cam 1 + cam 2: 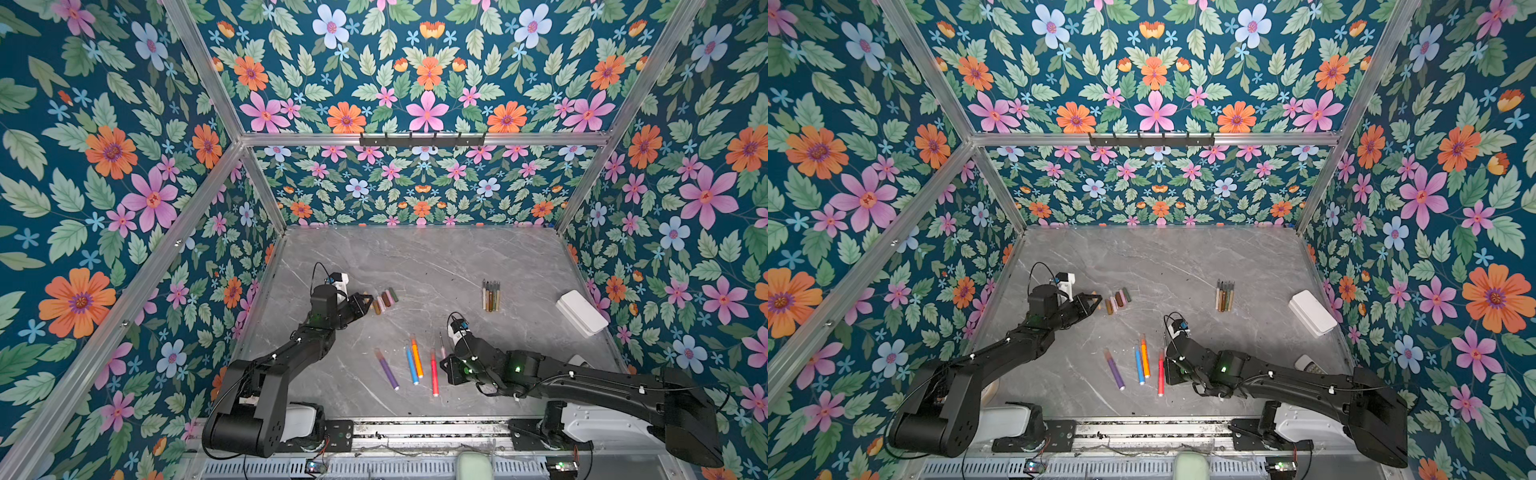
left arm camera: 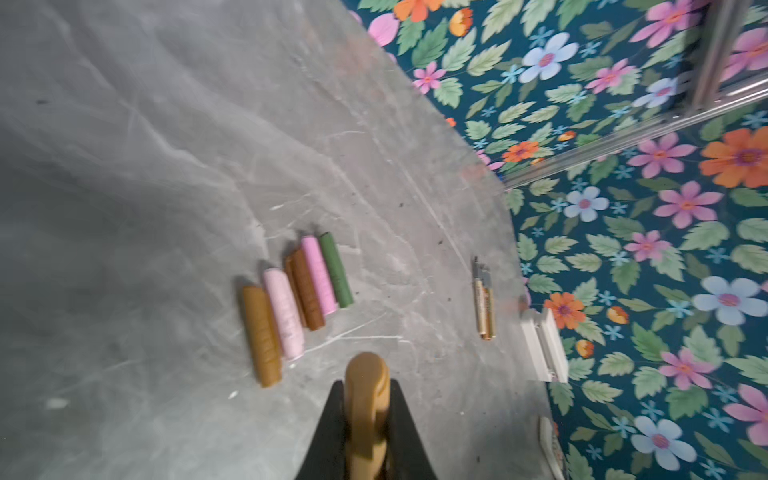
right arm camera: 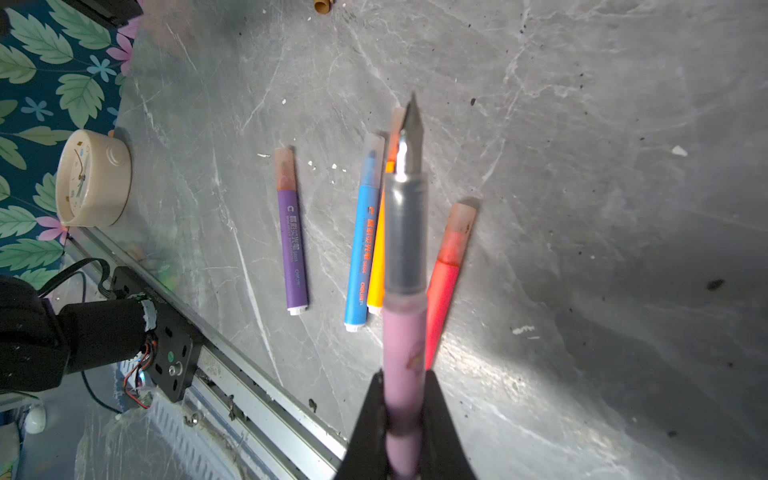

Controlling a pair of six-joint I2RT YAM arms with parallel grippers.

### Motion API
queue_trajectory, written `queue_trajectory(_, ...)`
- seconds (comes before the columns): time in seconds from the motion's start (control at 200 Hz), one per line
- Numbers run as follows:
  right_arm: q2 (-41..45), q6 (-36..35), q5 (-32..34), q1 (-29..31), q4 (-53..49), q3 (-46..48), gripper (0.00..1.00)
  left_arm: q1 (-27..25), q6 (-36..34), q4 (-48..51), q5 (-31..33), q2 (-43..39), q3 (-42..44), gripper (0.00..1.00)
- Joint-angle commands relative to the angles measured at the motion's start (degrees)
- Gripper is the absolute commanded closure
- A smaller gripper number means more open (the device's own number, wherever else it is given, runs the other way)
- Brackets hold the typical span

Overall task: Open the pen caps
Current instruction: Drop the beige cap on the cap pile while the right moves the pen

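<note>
My left gripper (image 2: 368,386) is shut on a gold pen cap (image 2: 368,409) that sticks out past its fingertips. It hangs just short of a row of loose pen caps (image 1: 384,300) on the table: gold (image 2: 262,336), pale pink (image 2: 284,320), brown (image 2: 307,291), pink (image 2: 319,276) and green (image 2: 336,270). My right gripper (image 3: 405,376) is shut on a pink pen (image 3: 405,332) with its metal nib (image 3: 410,137) bare. Below it lie capped pens: purple (image 3: 293,241), blue (image 3: 363,245), orange (image 3: 378,270) and red (image 3: 446,270). In both top views they lie at the front middle (image 1: 411,365) (image 1: 1140,365).
A tight bunch of uncapped pens (image 1: 491,296) lies toward the back right. A white box (image 1: 581,312) sits by the right wall. A cream alarm clock (image 3: 93,178) stands at the front left corner near the metal rail (image 3: 249,386). Floral walls enclose the grey marble table (image 1: 436,257).
</note>
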State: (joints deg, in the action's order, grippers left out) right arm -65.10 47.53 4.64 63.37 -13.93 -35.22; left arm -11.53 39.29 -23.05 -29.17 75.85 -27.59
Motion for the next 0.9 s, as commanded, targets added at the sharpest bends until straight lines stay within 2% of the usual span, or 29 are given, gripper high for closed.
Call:
queue_trajectory(0.0, -0.16, 0.28, 0.89, 0.08, -0.41, -0.20, 1.00, 0.63, -8.51, 7.61, 4.02, 1.68, -1.58, 1.00)
queue_trajectory(0.105, -0.20, 0.28, 0.78, 0.05, -0.71, -0.37, 1.00, 0.72, -11.37, 9.91, 5.69, 5.58, -3.23, 1.00)
queue_trajectory(0.435, -1.14, 0.36, 0.89, 0.07, -0.94, -1.26, 1.00, 0.81, -10.21, 4.34, 2.92, 14.66, -4.20, 0.95)
queue_trajectory(0.615, -1.51, 0.67, 0.80, 0.07, -0.52, -1.12, 1.00, 0.81, -9.89, 3.80, 2.88, 16.65, -5.19, 0.88)
queue_trajectory(0.895, -0.62, 1.07, 1.14, 0.08, -0.46, -0.31, 1.00, 0.81, -9.06, 3.60, 2.98, 18.60, -6.92, 0.86)
